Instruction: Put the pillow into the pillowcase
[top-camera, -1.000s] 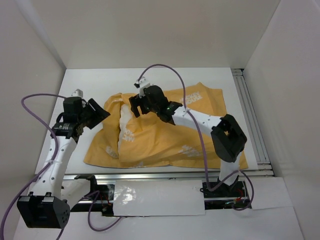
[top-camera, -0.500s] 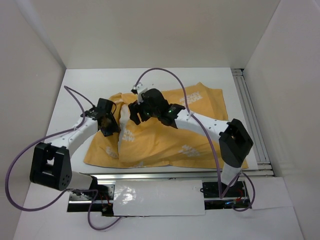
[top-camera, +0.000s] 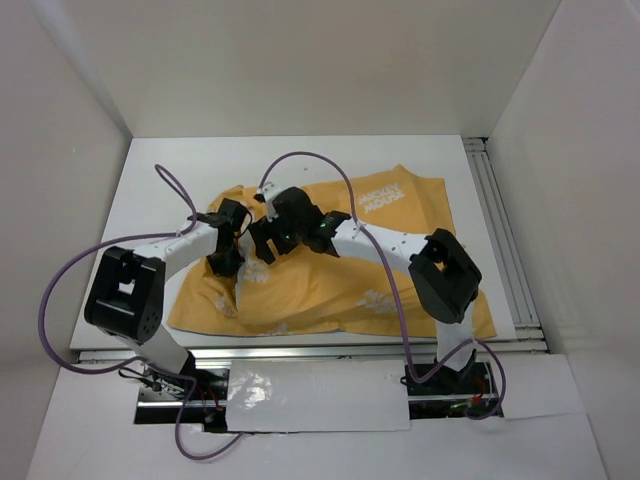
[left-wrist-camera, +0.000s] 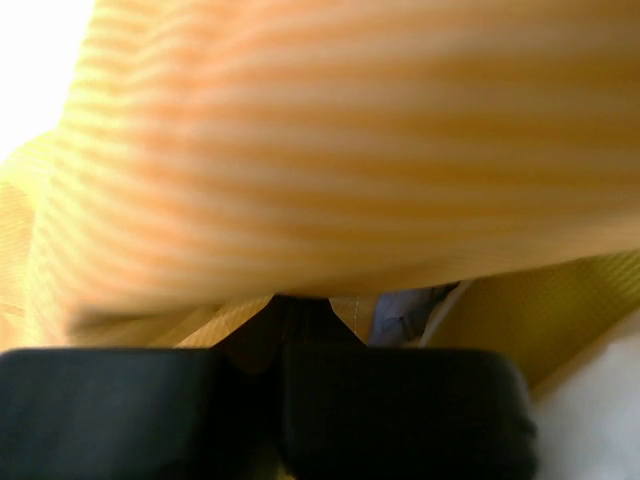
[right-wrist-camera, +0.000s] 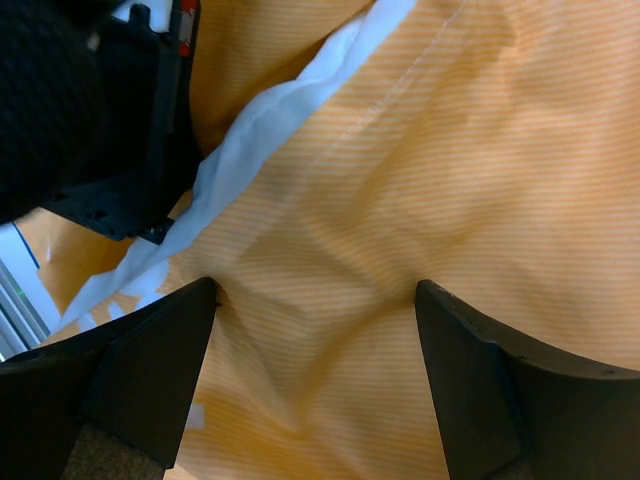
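Note:
The pillowcase (top-camera: 330, 290) lies spread on the table, orange-yellow side out with pale prints. The white pillow (right-wrist-camera: 270, 120) shows only as a strip at the sack's left opening; the fabric covers the remainder. My left gripper (top-camera: 222, 262) is at that opening, and its fingers (left-wrist-camera: 300, 305) are together with the tips buried under a fold of striped pillowcase (left-wrist-camera: 350, 150) cloth. My right gripper (top-camera: 262, 245) is just to its right. It stands wide open (right-wrist-camera: 315, 290), both fingertips pressed down on the pillowcase (right-wrist-camera: 480, 150), which puckers between them.
The left arm's black wrist (right-wrist-camera: 90, 110) sits close to my right gripper's left finger. An aluminium rail (top-camera: 500, 230) runs along the table's right side and another (top-camera: 300, 350) along the front edge. White walls enclose the table. Purple cables (top-camera: 300, 158) loop above both arms.
My left arm came down to the pillowcase's opening and its jaws closed. My right gripper shifted slightly left and toward the front, staying open on the fabric.

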